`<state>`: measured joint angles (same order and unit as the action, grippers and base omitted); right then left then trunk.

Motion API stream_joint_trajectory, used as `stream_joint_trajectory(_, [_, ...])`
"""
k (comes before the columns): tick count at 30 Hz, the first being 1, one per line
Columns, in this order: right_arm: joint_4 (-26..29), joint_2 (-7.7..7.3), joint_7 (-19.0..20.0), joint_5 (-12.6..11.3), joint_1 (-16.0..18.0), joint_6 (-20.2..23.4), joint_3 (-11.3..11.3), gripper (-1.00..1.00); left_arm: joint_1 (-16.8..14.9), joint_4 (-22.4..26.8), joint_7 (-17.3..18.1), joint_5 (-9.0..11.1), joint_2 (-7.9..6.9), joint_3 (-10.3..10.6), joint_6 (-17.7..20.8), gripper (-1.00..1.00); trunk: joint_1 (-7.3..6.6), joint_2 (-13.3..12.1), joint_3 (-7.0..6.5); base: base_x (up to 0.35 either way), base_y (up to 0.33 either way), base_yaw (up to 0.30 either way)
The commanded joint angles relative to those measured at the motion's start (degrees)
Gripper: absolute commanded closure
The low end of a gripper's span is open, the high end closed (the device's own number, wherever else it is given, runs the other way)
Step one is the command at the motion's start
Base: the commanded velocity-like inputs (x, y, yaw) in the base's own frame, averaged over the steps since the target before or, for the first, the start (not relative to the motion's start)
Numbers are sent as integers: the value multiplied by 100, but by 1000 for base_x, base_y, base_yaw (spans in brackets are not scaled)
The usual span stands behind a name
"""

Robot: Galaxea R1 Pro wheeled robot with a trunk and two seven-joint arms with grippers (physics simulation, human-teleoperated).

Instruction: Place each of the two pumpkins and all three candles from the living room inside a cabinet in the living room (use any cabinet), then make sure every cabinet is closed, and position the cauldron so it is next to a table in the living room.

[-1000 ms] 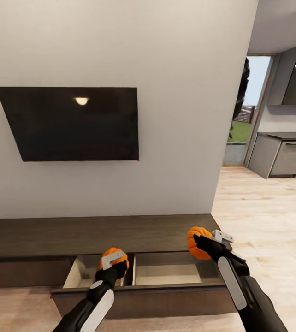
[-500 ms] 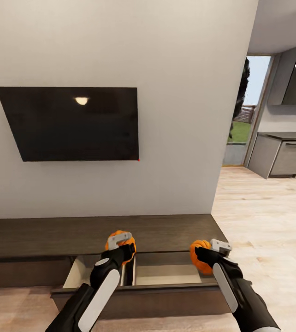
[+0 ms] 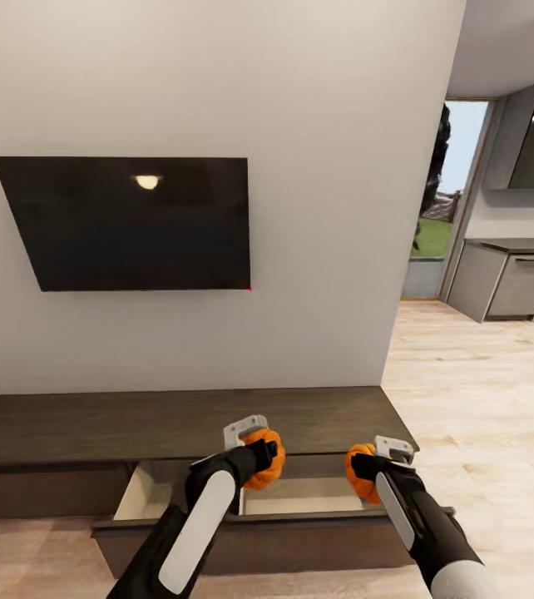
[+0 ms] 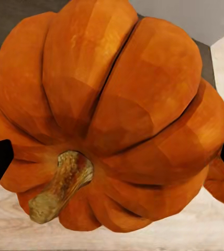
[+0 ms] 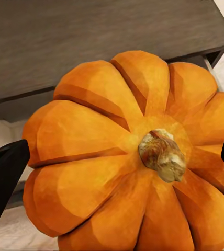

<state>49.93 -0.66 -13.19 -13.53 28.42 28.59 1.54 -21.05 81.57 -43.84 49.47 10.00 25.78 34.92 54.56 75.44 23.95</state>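
Gripping a pumpkin each, both claws hover over the dark cabinet's open drawer.

A television hangs on the wall above the cabinet. Two pumpkins, left and right, hang over its pulled-out drawer, a kitchen counter far right.

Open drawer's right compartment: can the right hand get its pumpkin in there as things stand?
Probably yes. The right hand holds its pumpkin just over the right compartment of the pulled-out drawer, which looks bare. The left hand with the other pumpkin hangs near the divider, which may crowd that side.
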Motion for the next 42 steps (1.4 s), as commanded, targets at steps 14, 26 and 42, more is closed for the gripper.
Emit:
stream_joint_trajectory(14, [-2073,-18,-41,249,1268,-982,126,100,-5,609,-50,434,0,7,-206,100,0,4,7,0,0,0])
stream_joint_trajectory(26, [-2725,-13,-35,346,1820,-1159,124,100,-5,874,-46,440,0,2,-199,100,0,4,7,0,0,0])
stream_joint_trajectory(42, [-3368,-21,-8,12,1836,-859,52,100,-5,1046,-35,1067,0,-12,-181,100,0,4,7,96,0,0])
